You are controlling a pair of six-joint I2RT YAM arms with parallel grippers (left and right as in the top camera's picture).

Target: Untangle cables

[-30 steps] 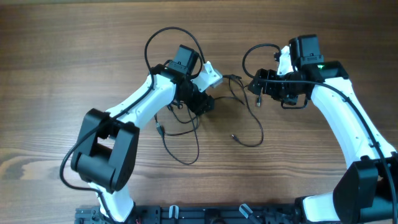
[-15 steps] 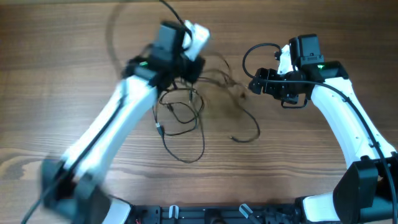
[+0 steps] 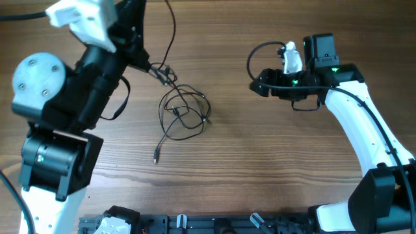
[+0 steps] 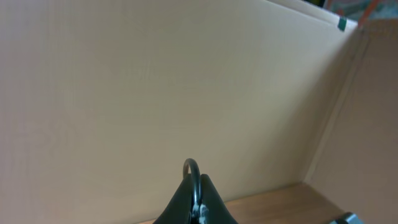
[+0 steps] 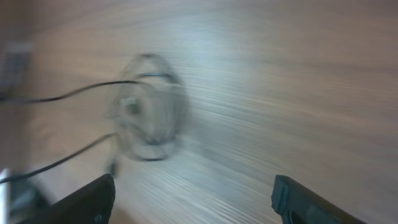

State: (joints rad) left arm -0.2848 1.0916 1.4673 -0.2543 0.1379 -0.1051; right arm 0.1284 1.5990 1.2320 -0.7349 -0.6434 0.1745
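Note:
The cables (image 3: 185, 112) are thin black wires in a loose tangle of loops on the wooden table, with one silvery plug end (image 3: 156, 157) trailing toward the front. One strand rises from the tangle up-left to my left gripper (image 3: 144, 63), which is lifted high and near the camera. In the left wrist view the left gripper (image 4: 194, 186) is shut on a small black loop of cable (image 4: 191, 167) that pokes out above the fingertips. My right gripper (image 3: 257, 83) stands open to the right of the tangle, apart from it. In the blurred right wrist view the cables (image 5: 149, 124) lie ahead of the open right gripper (image 5: 193, 199).
The raised left arm (image 3: 58, 97) covers the table's left side in the overhead view. A thicker black arm cable (image 3: 260, 55) loops beside the right gripper. A beige cardboard wall (image 4: 186, 81) fills the left wrist view.
The left gripper shut on a strand and the left arm swung up and left, dragging the tangle left, away from the right gripper. The right gripper shifted slightly left and stays open.

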